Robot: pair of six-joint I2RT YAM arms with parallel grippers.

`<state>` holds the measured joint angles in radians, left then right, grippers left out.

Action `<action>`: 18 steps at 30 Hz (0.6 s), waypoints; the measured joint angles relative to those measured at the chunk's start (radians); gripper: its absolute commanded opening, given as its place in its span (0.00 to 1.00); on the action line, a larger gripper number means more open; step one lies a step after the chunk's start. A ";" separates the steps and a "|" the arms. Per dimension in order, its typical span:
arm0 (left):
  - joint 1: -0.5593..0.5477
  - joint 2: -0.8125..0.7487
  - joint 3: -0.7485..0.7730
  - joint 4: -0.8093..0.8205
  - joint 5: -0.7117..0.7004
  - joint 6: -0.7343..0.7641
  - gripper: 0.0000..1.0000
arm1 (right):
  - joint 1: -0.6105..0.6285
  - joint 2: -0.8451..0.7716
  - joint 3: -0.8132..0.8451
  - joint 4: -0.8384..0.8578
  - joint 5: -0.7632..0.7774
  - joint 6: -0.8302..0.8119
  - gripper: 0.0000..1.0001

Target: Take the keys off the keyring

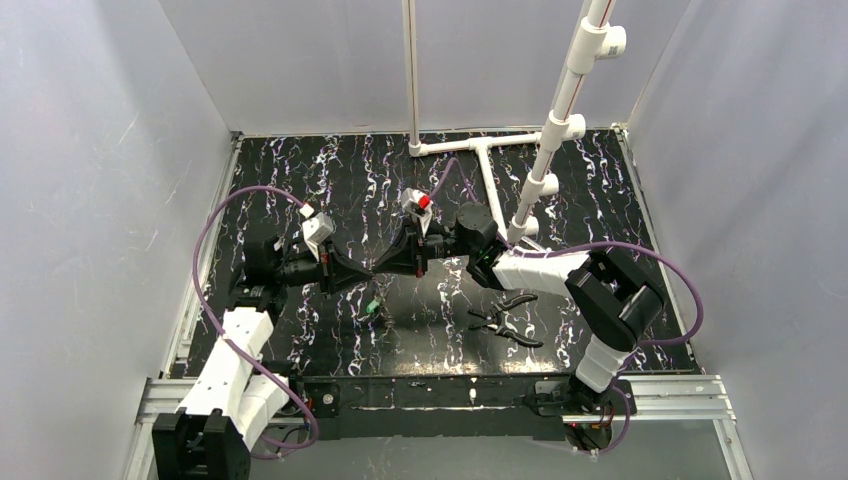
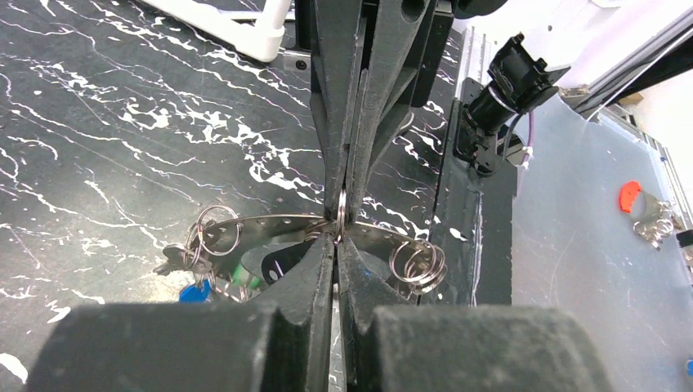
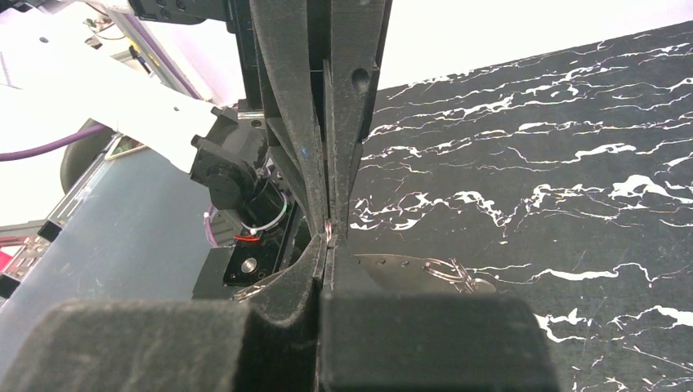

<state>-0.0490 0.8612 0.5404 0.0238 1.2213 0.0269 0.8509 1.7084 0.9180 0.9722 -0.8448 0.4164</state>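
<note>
My two grippers meet tip to tip above the middle of the black marbled table [image 1: 600, 190]. A thin silvery keyring [image 2: 342, 211] stands on edge between them. The left gripper [image 2: 337, 238] is shut on its lower edge, and the right gripper [image 3: 327, 247] is shut on it from the other side. A curved, perforated metal strip [image 2: 270, 222] hangs from the ring and carries more split rings [image 2: 418, 265]. The keys hang under its left end, one with a blue head [image 2: 194, 291] and one with a green head [image 2: 241, 273]. The green key [image 1: 372, 308] dangles below the left gripper [image 1: 366, 273] and right gripper [image 1: 386, 268].
Black-handled pliers [image 1: 505, 318] lie on the table, right of the grippers and nearer the front. A white pipe frame [image 1: 480, 150] stands at the back, with a slanted pole [image 1: 560, 110] rising from it. Grey walls close in the left, right and rear sides.
</note>
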 measured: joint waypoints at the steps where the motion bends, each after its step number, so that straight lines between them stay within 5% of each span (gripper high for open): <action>1: 0.000 0.004 -0.002 0.003 0.002 0.002 0.00 | 0.000 0.000 0.000 -0.001 0.000 0.001 0.01; 13: -0.003 -0.019 0.014 -0.157 0.020 0.111 0.35 | 0.000 0.000 -0.017 0.010 -0.003 0.018 0.01; 18: 0.000 -0.063 0.011 -0.093 0.021 0.035 0.37 | -0.003 0.000 -0.017 0.026 -0.003 0.024 0.01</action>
<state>-0.0494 0.7979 0.5510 -0.0692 1.2419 0.0616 0.8478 1.7084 0.9009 0.9985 -0.8482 0.4404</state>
